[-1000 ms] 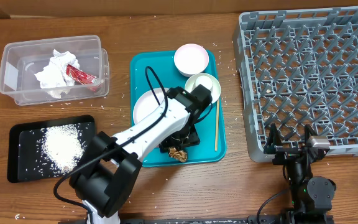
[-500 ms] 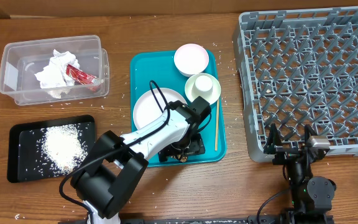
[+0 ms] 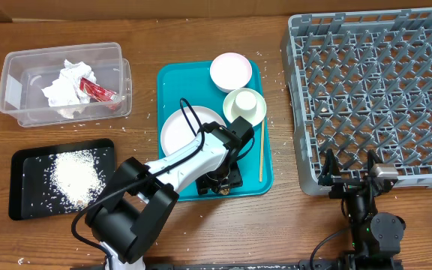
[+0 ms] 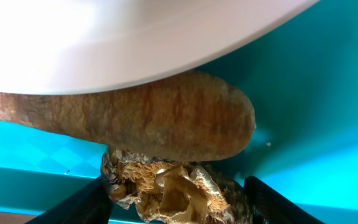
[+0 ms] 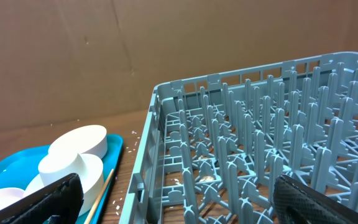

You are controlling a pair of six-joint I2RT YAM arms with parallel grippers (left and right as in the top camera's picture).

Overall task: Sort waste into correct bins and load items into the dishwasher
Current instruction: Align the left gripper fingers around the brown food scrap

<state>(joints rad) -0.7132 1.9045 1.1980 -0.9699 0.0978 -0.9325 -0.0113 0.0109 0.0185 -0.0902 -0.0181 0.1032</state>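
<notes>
left gripper (image 4: 174, 185) at the brown lump (image 4: 166, 193); right gripper (image 3: 347, 163) spread

upper left: the clear tub (image 3: 13, 82) holds the crumpled napkin (image 3: 64, 88) and the red wrapper (image 3: 97, 91). lower left: the black tray (image 3: 25, 169) carries rice. centre: the teal tray (image 3: 172, 82) bears the plate (image 3: 178, 127), pink bowl (image 3: 231, 71), green bowl (image 3: 244, 106) and orange stick (image 3: 261, 150). the brown lump lies at this tray's lower edge, just below the plate. the left gripper's fingers flank it closely on both sides; whether they pinch it cannot be told. right: the right gripper sits at the dish rack's (image 3: 381, 90) lower edge, fingers spread wide.
</notes>
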